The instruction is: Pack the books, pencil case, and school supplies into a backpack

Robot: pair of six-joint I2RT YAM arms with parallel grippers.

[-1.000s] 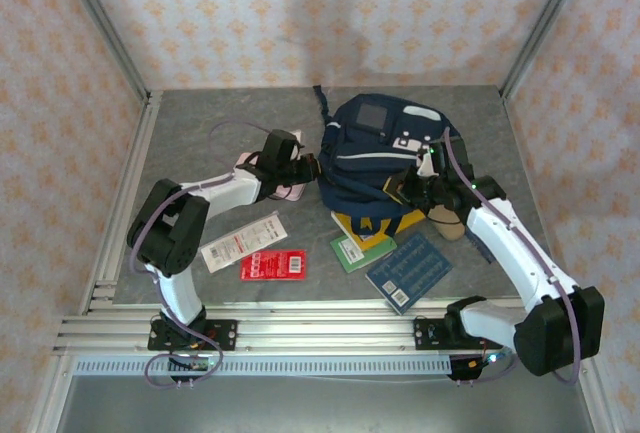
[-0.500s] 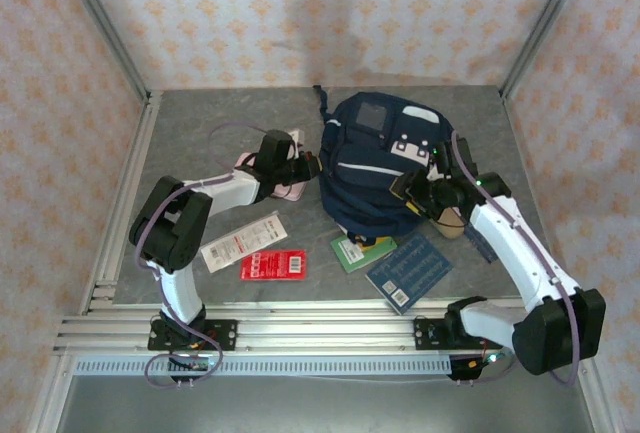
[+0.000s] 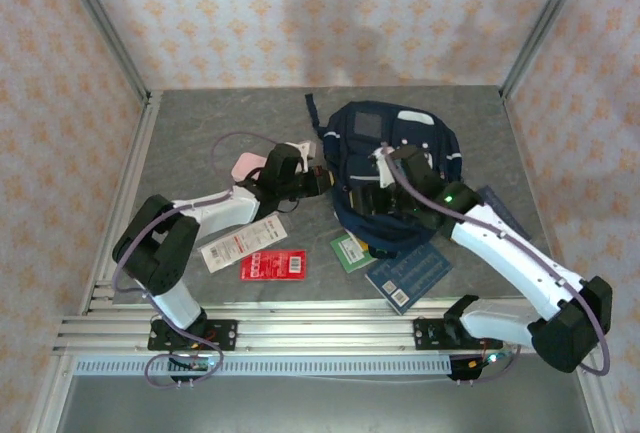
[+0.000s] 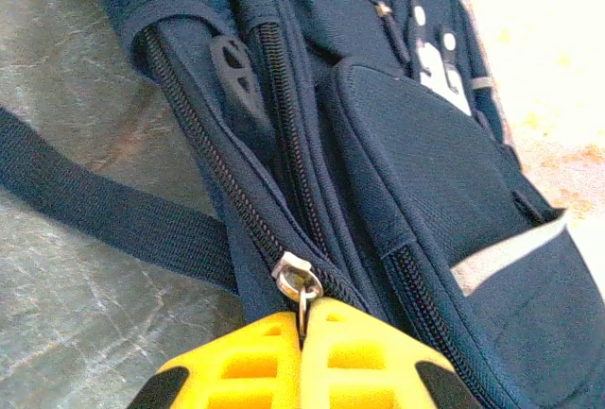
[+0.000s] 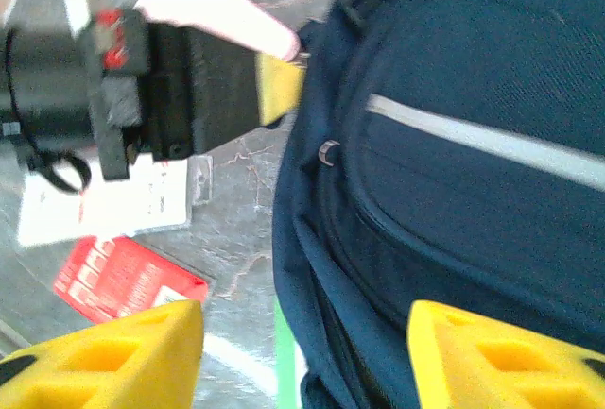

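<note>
The navy backpack point(image 3: 400, 143) lies at the back centre of the table. My left gripper point(image 4: 304, 313) is shut on the metal pull of its side zipper point(image 4: 301, 281), at the backpack's left edge point(image 3: 322, 181). My right gripper point(image 5: 302, 352) hangs open over the backpack's front lower-left part point(image 3: 372, 199), with nothing between its yellow fingers point(image 5: 104, 352). A green book point(image 3: 349, 250) and a dark blue book point(image 3: 410, 271) lie in front of the backpack. The red packet point(image 3: 272, 264) and white packet point(image 3: 240, 243) lie to the left. A pink pencil case point(image 3: 246, 165) sits behind the left arm.
Aluminium rails point(image 3: 250, 331) run along the near edge, and another one along the left side point(image 3: 125, 193). Patterned walls close in the back and sides. A backpack strap point(image 4: 104, 206) trails over the grey table point(image 3: 200, 123) to the left of the bag.
My right gripper opened and swung left from the backpack's right side to over its front. The backpack settled down over the orange-yellow book. The left gripper stayed shut on the zipper pull.
</note>
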